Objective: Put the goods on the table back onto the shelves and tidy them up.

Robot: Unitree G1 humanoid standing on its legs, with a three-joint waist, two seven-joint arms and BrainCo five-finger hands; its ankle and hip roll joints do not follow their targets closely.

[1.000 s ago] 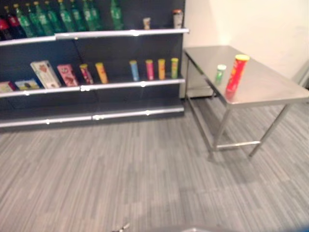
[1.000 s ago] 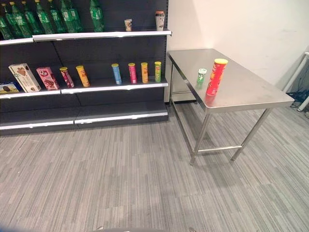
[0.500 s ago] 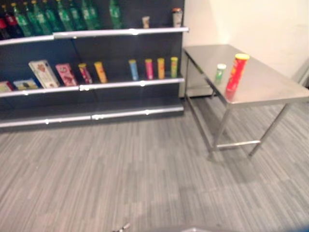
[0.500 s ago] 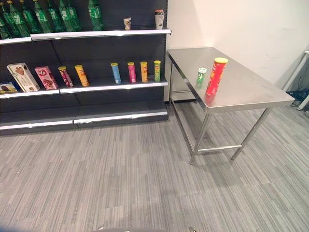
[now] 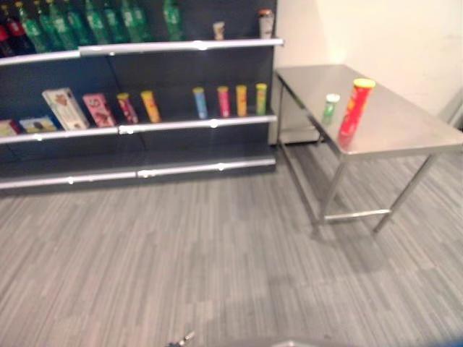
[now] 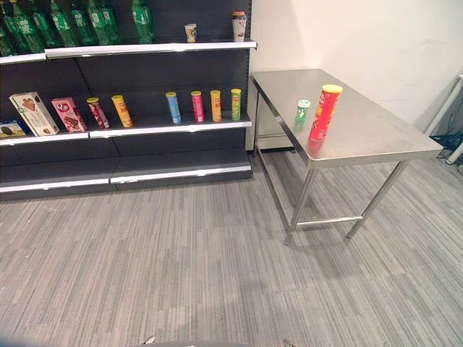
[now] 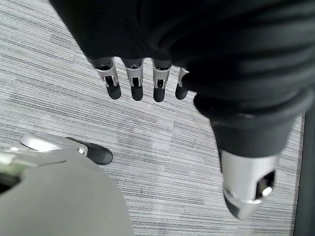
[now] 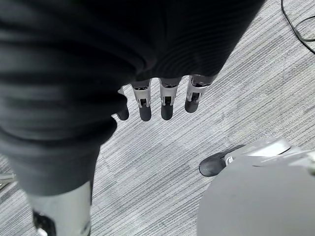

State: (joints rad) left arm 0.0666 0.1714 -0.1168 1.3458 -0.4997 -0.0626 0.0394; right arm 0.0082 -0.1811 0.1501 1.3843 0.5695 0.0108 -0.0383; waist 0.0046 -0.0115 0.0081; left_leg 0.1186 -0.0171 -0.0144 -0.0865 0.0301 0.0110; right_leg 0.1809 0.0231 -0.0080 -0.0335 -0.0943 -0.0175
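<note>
- A tall red can [image 6: 324, 113] with a yellow lid is standing upright on the steel table [image 6: 376, 141], toward the table's front edge and near its left end.
- A small green can [image 6: 302, 110] with a pale lid is standing upright just beside the red one, on the side facing the shelves, and the two are sitting slightly apart.
- The dark shelving unit [image 6: 145, 79] is standing against the wall next to the table's far corner.
- On its middle shelf [image 6: 173, 127], four slim cans in blue [image 6: 172, 107], pink [image 6: 197, 106], orange [image 6: 215, 105] and green [image 6: 236, 104] are lining up near the end closest to the table.
- Farther along that shelf, two more slim cans [image 6: 108, 112] and two leaning boxes [image 6: 51, 114] are sitting toward the other end.
- Green bottles [image 6: 79, 22] are crowding the top shelf [image 6: 152, 48], and two small cups [image 6: 215, 29] are standing near its table-side end.
- The left hand [image 7: 142, 81] is hanging over the grey striped floor [image 6: 217, 267] with its fingers straight and relaxed, holding nothing.
- The right hand [image 8: 157, 98] is hanging over the floor in the same way, fingers loosely extended and holding nothing.
</note>
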